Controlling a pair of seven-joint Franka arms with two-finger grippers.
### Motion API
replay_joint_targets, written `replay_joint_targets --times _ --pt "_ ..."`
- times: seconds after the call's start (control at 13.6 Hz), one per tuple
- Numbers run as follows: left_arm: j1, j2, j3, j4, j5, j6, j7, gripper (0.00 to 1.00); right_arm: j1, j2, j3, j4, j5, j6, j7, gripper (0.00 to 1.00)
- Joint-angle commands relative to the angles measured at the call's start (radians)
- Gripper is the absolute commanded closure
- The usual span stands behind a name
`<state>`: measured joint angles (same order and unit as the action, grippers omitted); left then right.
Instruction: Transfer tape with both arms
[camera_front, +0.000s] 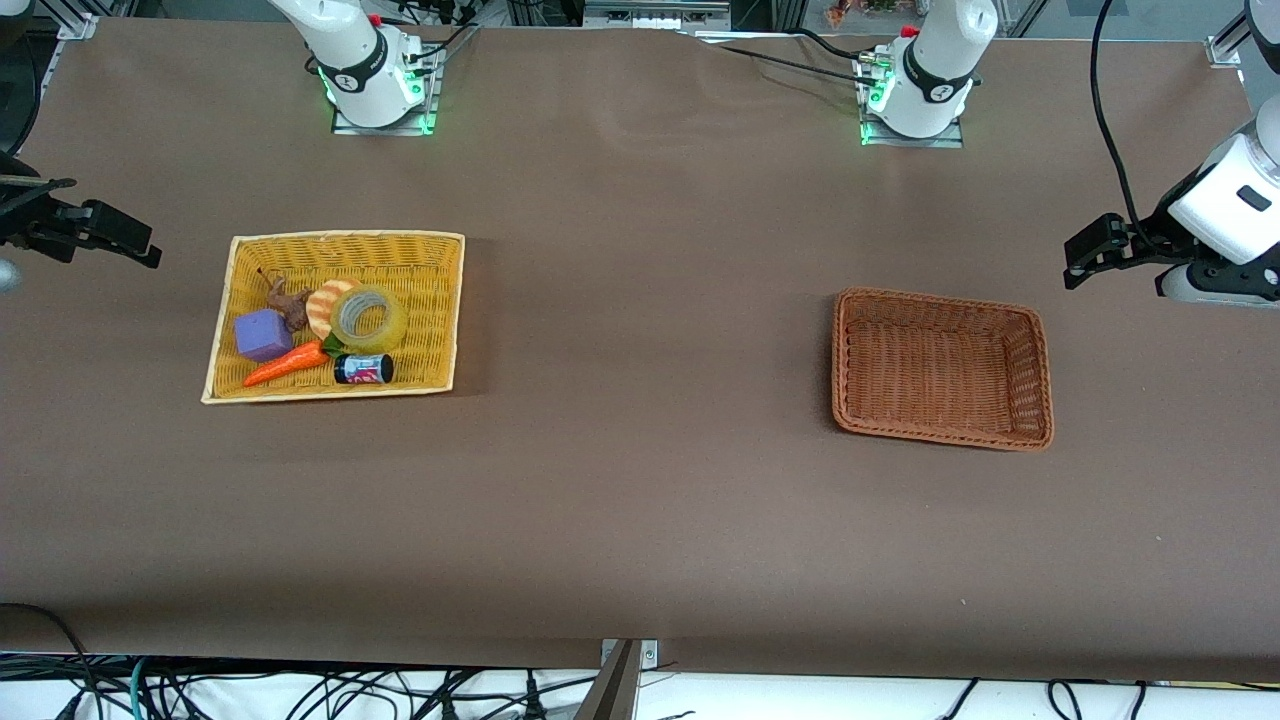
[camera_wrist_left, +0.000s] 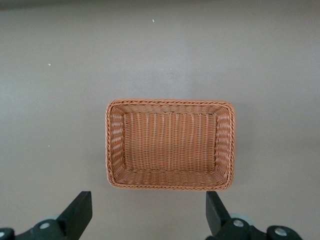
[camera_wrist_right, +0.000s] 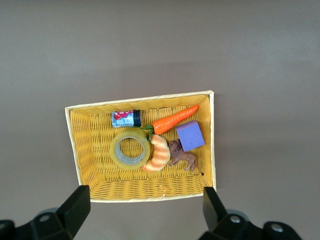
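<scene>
The tape (camera_front: 369, 318) is a yellowish translucent roll lying flat in the yellow wicker basket (camera_front: 345, 237) toward the right arm's end of the table. It touches the striped croissant toy (camera_front: 320, 306). In the right wrist view the tape (camera_wrist_right: 130, 149) lies in the basket (camera_wrist_right: 140, 196), well clear of my right gripper (camera_wrist_right: 145, 207), which is open and empty. In the front view the right gripper (camera_front: 148, 252) hangs over the table's end, beside that basket. My left gripper (camera_front: 1073, 266) hangs over the left arm's end of the table; the left wrist view shows it (camera_wrist_left: 149, 210) open and empty.
The yellow basket also holds a purple cube (camera_front: 263, 334), a toy carrot (camera_front: 288, 364), a small can (camera_front: 363, 369) and a brown toy animal (camera_front: 290, 303). An empty brown wicker basket (camera_front: 940, 440) sits toward the left arm's end and also shows in the left wrist view (camera_wrist_left: 170, 102).
</scene>
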<state>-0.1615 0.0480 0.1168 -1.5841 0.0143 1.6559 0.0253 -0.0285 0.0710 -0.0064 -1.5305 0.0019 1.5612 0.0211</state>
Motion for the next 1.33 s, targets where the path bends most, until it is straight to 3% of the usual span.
replay_joint_targets --times 0.0,1.25 --pt "0.0 0.013 0.001 0.032 -0.024 -0.022 -0.002 0.0 -0.008 -0.008 0.011 -0.007 -0.013 0.014 -0.007 0.0" --pt "0.008 0.019 0.004 0.032 -0.059 -0.022 -0.004 0.0 -0.014 0.021 0.008 0.03 -0.011 0.02 -0.004 0.0"
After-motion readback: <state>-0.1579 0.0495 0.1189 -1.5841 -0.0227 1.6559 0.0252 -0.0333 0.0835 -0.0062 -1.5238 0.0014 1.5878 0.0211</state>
